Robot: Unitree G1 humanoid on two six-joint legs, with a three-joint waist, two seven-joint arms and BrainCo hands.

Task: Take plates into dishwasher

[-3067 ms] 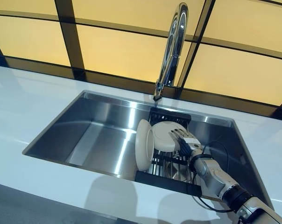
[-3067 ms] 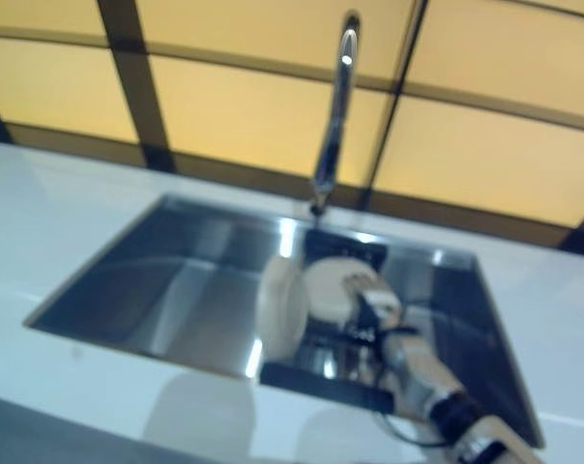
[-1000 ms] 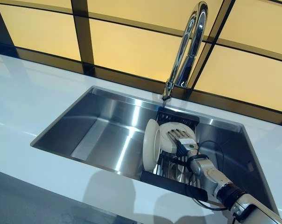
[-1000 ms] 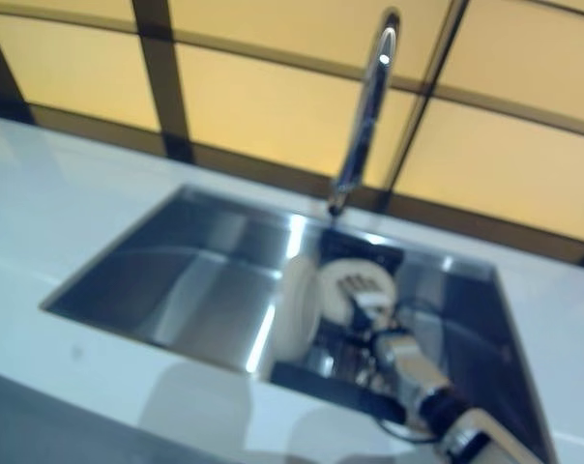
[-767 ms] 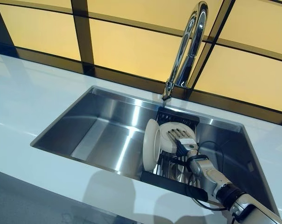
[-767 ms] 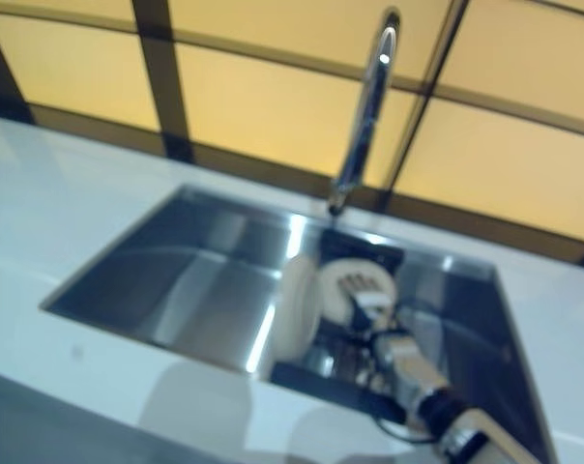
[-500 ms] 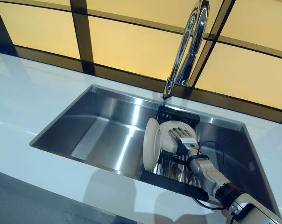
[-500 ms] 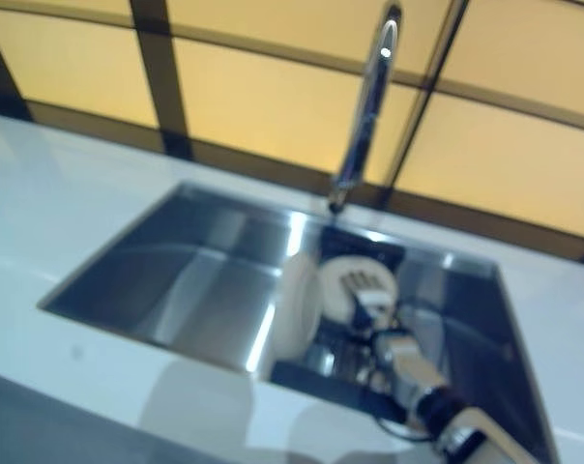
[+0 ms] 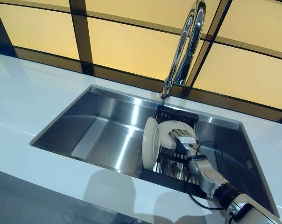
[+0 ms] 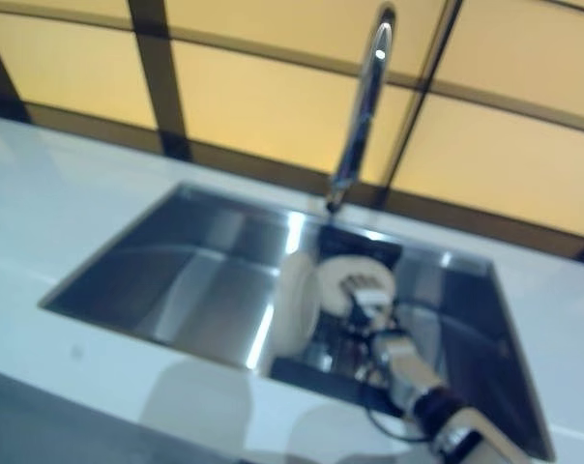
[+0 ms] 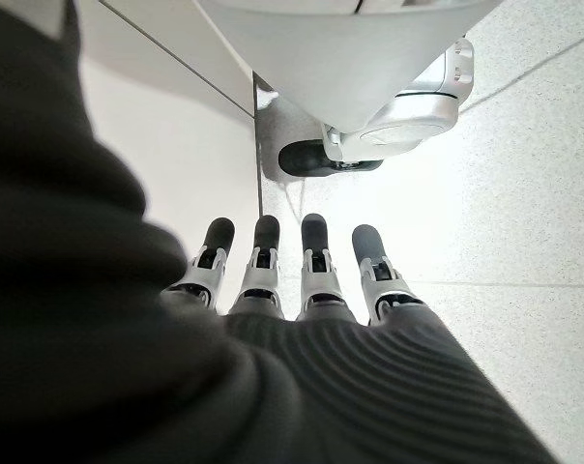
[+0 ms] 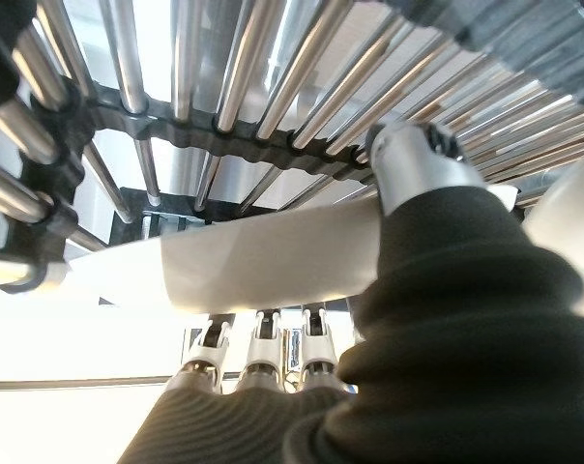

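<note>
Compared with three seconds ago, the right hand (image 9: 182,139) has closed more firmly on the rear plate (image 9: 171,132), which now sits slightly more upright in the rack (image 9: 165,177); much of the wider shift in the picture is camera movement. In the right wrist view the fingers (image 12: 261,349) lie on one face of the plate rim (image 12: 273,261) and the thumb (image 12: 408,164) presses the opposite face, so the hand is clamped on the plate.

Both plates stand on edge in the black rack just right of the middle of the sink (image 9: 94,135), below the tap (image 9: 185,42). The front plate (image 9: 150,143) stands just beside the held one, on the side away from the hand. The held plate's face is turned toward the hand, so the likely exit is straight up out of the rack slots.

Both plates are plain cream-white, round and glossy.

The left hand (image 11: 292,280) hangs over the floor, fingers straight, well away from the sink.
</note>
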